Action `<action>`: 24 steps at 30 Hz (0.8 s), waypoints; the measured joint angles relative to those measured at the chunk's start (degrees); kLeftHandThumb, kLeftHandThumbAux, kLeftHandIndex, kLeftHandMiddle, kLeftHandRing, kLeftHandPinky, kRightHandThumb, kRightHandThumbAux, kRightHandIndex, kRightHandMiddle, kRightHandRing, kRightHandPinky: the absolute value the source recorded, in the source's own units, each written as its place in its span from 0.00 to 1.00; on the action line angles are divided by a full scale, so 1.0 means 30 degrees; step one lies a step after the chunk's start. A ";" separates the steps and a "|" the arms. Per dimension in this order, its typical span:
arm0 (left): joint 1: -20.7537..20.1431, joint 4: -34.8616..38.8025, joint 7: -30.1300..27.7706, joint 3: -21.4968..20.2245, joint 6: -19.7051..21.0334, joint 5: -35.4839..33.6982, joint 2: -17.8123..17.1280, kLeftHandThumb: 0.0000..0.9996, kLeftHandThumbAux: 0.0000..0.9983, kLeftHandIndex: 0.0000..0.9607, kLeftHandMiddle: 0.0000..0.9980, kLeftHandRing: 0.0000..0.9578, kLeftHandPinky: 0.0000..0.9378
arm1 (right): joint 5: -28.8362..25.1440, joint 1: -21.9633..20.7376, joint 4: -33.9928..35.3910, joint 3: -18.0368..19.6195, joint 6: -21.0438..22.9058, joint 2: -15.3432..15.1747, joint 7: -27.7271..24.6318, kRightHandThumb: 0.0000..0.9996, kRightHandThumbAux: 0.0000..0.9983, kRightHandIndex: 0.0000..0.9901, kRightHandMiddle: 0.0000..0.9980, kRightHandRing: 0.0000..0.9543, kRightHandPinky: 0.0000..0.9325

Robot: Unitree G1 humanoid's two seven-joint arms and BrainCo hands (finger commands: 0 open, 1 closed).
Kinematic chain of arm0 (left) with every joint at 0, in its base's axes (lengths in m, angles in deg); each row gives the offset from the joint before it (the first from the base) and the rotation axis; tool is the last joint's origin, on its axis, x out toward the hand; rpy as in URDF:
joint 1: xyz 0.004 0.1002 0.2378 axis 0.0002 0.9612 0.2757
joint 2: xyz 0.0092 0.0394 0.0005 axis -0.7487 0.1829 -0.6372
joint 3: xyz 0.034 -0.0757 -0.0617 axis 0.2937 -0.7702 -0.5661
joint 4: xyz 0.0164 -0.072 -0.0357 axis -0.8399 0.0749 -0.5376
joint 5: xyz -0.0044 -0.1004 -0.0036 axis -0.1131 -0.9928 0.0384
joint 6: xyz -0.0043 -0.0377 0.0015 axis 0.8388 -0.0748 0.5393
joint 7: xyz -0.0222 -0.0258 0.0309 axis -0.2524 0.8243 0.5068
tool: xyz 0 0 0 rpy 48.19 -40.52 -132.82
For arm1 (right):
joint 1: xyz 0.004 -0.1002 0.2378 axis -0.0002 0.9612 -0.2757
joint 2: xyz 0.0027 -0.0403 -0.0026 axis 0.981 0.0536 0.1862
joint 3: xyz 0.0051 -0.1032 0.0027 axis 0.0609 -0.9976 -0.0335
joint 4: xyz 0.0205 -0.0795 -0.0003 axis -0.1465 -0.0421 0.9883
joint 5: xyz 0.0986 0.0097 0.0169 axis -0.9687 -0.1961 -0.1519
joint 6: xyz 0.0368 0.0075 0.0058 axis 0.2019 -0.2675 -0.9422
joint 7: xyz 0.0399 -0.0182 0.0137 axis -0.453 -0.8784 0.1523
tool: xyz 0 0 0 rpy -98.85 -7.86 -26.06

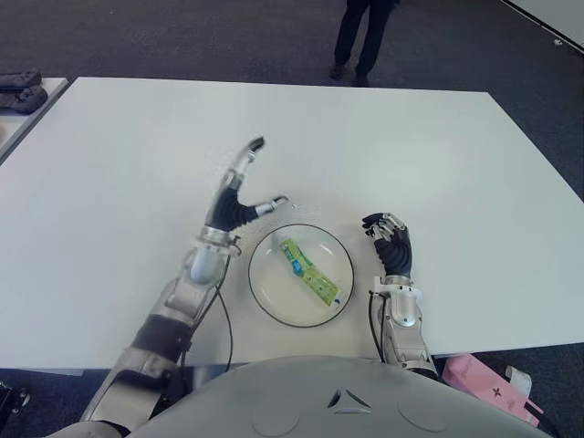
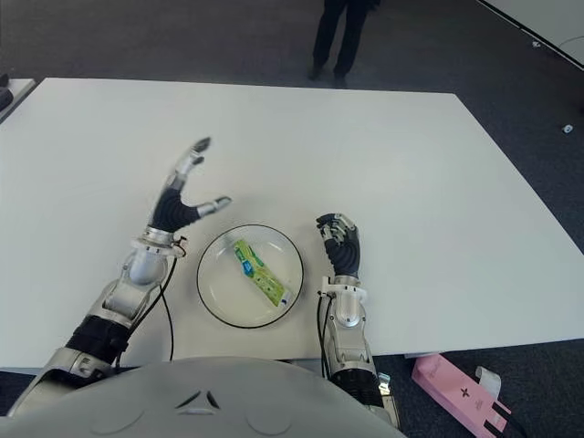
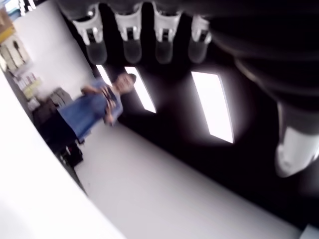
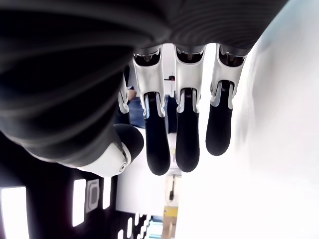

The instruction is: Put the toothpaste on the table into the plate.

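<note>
Toothpaste (image 1: 308, 271) lies flat inside the plate (image 1: 263, 286), its length running from about 11 o'clock to 5 o'clock across the dish, with no hand touching it. Judged from that, the placing is done; what seems left is only to draw the arms back, if anything.

The left hand (image 1: 239, 195) is raised at the plate's 10 o'clock, fingers (image 1: 251, 151) spread wide and the thumb pointing toward the rim, holding nothing. The right hand (image 1: 391, 239) shows at the plate's 3 o'clock, over the white surface (image 1: 456, 164); its fingers are loosely curled and also hold nothing. Whether it touches the surface I cannot tell.

The eye views alone show the plate, the toothpaste and how both hands stand around them. They also take in a person's legs (image 1: 363, 36) beyond the far edge at 12 o'clock, a pink box (image 2: 461, 394) on the floor near 5 o'clock, and dark things (image 1: 20, 91) on a neighbouring table at 10 o'clock.

The left wrist view shows none of that: only straight fingertips against ceiling lights (image 3: 213, 104) and a person (image 3: 87, 112) in blue across the room, which confirms the hand is tilted up and bare. The right wrist view gives the close look at its fingers (image 4: 187, 132), bent partway with nothing between them and the palm.
</note>
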 measured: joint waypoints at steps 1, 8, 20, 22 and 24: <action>0.0027 -0.0157 0.0104 -0.0381 -0.0035 -0.0470 0.0324 0.13 0.76 0.22 0.23 0.22 0.28 | 0.0003 -0.0015 -0.0013 0.0000 -0.0001 -0.0010 0.0002 0.71 0.73 0.43 0.48 0.48 0.49; 0.0863 -0.1068 -0.0475 -0.2212 0.0289 -0.3964 0.2082 0.51 0.75 0.40 0.37 0.35 0.39 | 0.0042 -0.0141 -0.0079 0.0006 0.0017 -0.0059 0.0021 0.71 0.73 0.43 0.48 0.49 0.49; 0.2093 0.0069 -0.1013 -0.4300 0.3618 -0.6849 0.3845 0.70 0.72 0.45 0.49 0.48 0.50 | 0.0017 -0.0364 -0.0357 0.0031 0.0018 -0.0112 0.0022 0.71 0.73 0.43 0.47 0.48 0.47; 0.2100 0.0207 -0.1013 -0.4543 0.3932 -0.6895 0.4042 0.70 0.73 0.45 0.51 0.50 0.51 | 0.0019 -0.0373 -0.0363 0.0026 0.0009 -0.0120 0.0021 0.71 0.73 0.43 0.47 0.47 0.46; 0.2097 0.0297 -0.1011 -0.4806 0.4144 -0.6920 0.4223 0.70 0.73 0.45 0.52 0.51 0.50 | 0.0021 -0.0382 -0.0365 0.0022 0.0007 -0.0123 0.0021 0.71 0.73 0.43 0.47 0.47 0.46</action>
